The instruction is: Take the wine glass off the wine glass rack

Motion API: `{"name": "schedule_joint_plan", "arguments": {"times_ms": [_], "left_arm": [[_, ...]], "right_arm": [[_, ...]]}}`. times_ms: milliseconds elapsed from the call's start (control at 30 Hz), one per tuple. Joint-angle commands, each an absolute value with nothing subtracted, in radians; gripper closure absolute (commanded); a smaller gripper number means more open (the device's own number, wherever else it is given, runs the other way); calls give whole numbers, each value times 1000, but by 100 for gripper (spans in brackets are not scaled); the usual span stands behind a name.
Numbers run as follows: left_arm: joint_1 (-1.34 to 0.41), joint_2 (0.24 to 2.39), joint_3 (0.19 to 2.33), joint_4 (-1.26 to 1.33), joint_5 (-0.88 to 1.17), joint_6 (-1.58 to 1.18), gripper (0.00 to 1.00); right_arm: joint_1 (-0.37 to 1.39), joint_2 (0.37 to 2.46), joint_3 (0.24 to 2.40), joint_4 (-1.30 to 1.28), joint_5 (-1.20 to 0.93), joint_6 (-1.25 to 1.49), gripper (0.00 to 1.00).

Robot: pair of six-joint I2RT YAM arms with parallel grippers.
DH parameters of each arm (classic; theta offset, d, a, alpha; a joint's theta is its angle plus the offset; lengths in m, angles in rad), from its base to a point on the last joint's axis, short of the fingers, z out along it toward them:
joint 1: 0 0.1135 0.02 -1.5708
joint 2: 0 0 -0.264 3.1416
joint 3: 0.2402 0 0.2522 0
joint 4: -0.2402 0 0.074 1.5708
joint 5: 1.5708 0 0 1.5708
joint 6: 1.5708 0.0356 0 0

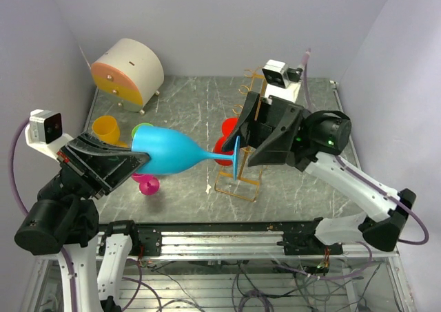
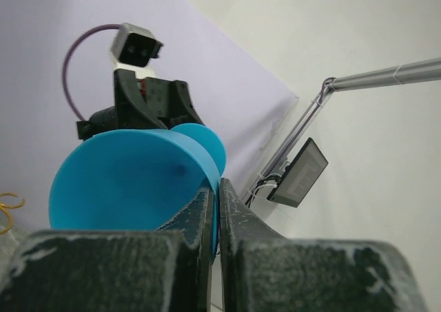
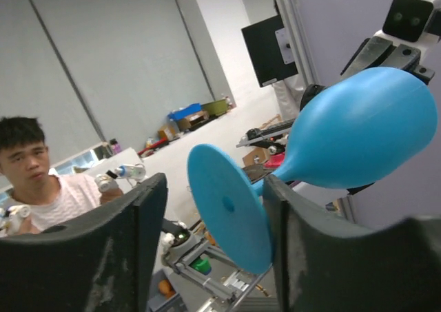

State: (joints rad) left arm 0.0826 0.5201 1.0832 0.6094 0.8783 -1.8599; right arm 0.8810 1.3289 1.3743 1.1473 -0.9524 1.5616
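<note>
Presently, the counter point(image 1: 193, 105) lies beneath both arms and carries the wine glass rack point(image 1: 237, 186), which stands upright just behind and below your right pincer point(image 3: 215, 188). The wine glass point(image 1: 165, 152), blue, hangs on its side in the air. Its bowl point(image 2: 131, 181) points toward your left pincer point(image 2: 216, 191) and its foot point(image 3: 227, 209) toward the right one, so it spans the gap between the two.

Judgement: the glass appears clear of the rack's hooks. It lies level because it is being drawn sideways away from the wire loops and handed from one arm to the other.

Left pincer: pressed together on the rim of the bowl, with the thin blue wall pinched between its fingers. This is the only firm hold on the glass. It sits at the far end from the stem, so expect leverage on that grip.

Right pincer: partly spread, clamping nothing. The foot stands edge-on between its fingers. A clear gap shows on one side of the disc. On the other side the disc lies at or against the finger, and contact cannot be confirmed.

A red glass point(image 1: 222, 145) sits just beside the right pincer, at the rack; keep the foot clear of it.

Judgement: removal is nearly complete, and the glass is not yet set down.
</note>
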Motion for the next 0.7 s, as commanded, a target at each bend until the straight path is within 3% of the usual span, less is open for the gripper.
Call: {"name": "schedule_joint_plan", "arguments": {"times_ms": [0,167,333,433,667], "left_arm": [[89,528,1032,736,853,-1927,93],[89,529,1060,746,820,-1922,93],[88,537,1211,440,809,-1692,93],[89,569,1314,288,796,-1577,93],[88,735,1785,-633,601,-930,93]], "right_arm": [[888,1208,1331,1028,-933,1409,39],[888,1095,1264,848,-927,1246,31],[888,947,1305,156,-738,811,30],[888,889,1348,-113,-568,663,30],[888,809,1405,-395,-377,553,33]]}}
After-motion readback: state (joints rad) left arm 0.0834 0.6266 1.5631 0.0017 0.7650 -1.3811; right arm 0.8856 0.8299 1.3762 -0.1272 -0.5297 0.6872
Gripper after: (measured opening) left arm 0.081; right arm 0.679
